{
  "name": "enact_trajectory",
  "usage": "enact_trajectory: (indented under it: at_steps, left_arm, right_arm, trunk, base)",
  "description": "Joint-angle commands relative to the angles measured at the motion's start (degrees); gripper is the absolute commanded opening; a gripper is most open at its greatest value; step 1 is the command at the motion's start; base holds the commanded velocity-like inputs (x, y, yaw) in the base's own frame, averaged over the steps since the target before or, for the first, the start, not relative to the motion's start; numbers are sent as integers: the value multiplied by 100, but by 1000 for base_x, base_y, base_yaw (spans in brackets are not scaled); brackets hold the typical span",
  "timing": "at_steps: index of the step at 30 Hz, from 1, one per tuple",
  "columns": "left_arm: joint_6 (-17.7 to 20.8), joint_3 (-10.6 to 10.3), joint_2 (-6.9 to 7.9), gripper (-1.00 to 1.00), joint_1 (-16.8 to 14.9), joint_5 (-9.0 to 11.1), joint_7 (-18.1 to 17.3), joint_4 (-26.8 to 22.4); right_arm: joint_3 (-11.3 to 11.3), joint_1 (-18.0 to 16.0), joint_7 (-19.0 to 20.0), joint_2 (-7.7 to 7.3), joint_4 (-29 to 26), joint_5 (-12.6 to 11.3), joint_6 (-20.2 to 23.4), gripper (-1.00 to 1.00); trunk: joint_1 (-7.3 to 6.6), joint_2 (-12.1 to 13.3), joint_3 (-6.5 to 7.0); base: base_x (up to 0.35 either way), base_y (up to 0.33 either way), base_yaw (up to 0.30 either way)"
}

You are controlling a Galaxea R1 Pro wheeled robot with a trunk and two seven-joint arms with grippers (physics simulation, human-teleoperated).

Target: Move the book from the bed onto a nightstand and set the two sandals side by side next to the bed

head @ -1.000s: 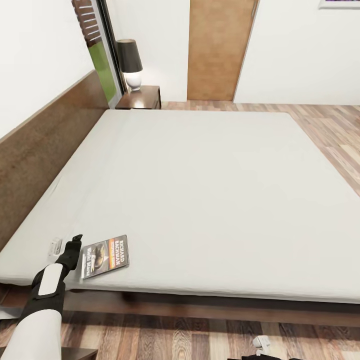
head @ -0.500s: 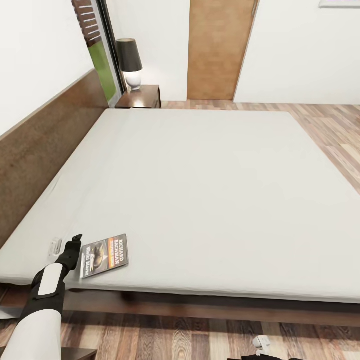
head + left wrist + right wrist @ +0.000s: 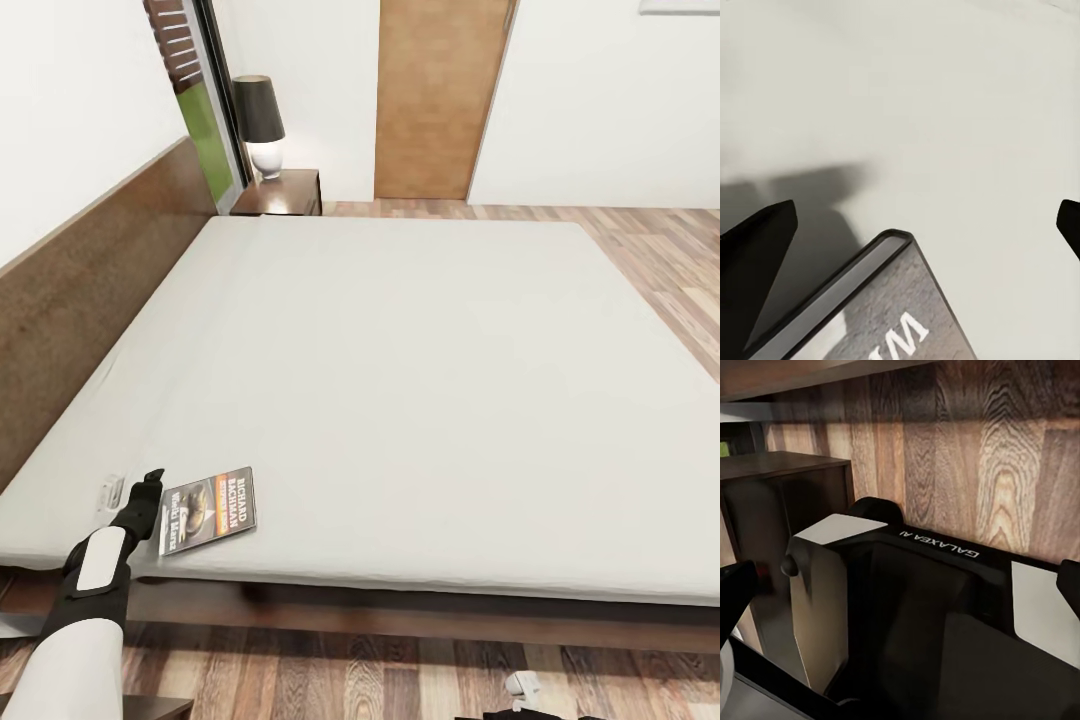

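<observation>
Book (image 3: 207, 510) reads "Richard Bachman", at 7 o'clock on our bed (image 3: 420, 380); left hand (image 3: 922, 225) apart beside it; right hand's state unclear.

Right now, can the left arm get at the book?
Probably yes. The left gripper is open at the book's corner, near the bed's edge, with nothing in between.

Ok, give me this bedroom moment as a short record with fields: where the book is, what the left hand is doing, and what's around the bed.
book: flat on the bed, near its front left corner
bed: pale mattress, dark headboard along the left
left hand: open, beside the book's left edge; in the wrist view a book corner lies between the fingers
nightstand: past the bed's far end, lamp on top
floor: wood planks
</observation>
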Motion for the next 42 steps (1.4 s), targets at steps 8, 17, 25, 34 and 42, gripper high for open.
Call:
enact_trajectory:
  at_steps: [8,17,25,34,42]
  left_arm:
    - [53,0,-6,100,0,93,43,-3]
    - [53,8,-6,100,0,93,38,-3]
    - [53,4,-6,100,0,93,43,-3]
    - [53,5,-6,100,0,93,38,-2]
    - [51,3,-6,100,0,93,38,-3]
  right_arm:
    - [-38,-3,27,2,-2,6,61,100]
    - [-38,-1,27,1,-2,6,61,100]
    - [-38,-3,27,2,-2,6,61,100]
    - [-38,0,27,2,-3,6,61,100]
    - [-38,0,27,2,-3,6,61,100]
  trunk:
    - [0,-2,-4]
    - [0,-2,-4]
    - [0,-2,-4]
    - [0,-2,-4]
    - [0,-2,-4]
  base:
    - [0,0,0]
    - [0,0,0]
    - [0,-46,0]
    - [0,-41,0]
    - [0,-56,0]
